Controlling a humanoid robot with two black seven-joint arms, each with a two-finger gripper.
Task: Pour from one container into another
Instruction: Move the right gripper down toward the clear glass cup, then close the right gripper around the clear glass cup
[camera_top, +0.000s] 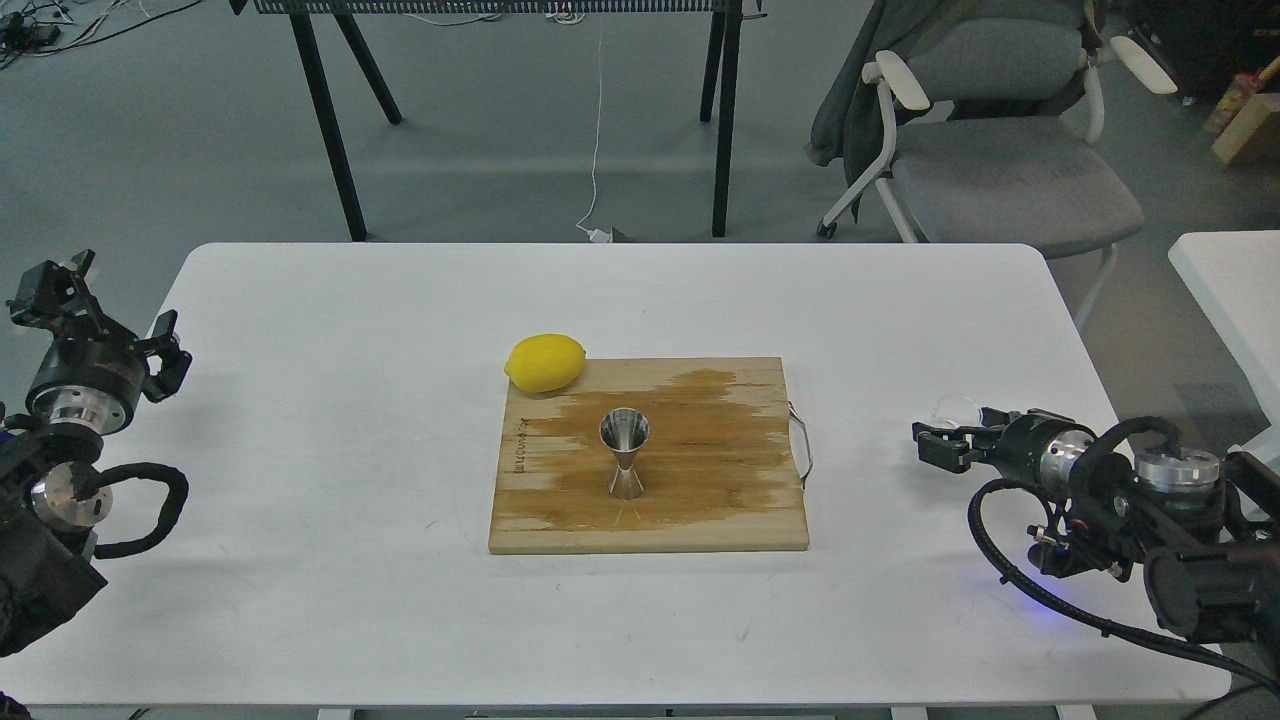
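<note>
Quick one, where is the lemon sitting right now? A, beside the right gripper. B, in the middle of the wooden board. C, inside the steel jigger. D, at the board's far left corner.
D: the lemon rests at the far left corner of the board, away from the jigger standing mid-board.

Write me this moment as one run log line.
phase: before pour | jigger: upright on board | clear cup: by right tool | left tool: idle, open
</note>
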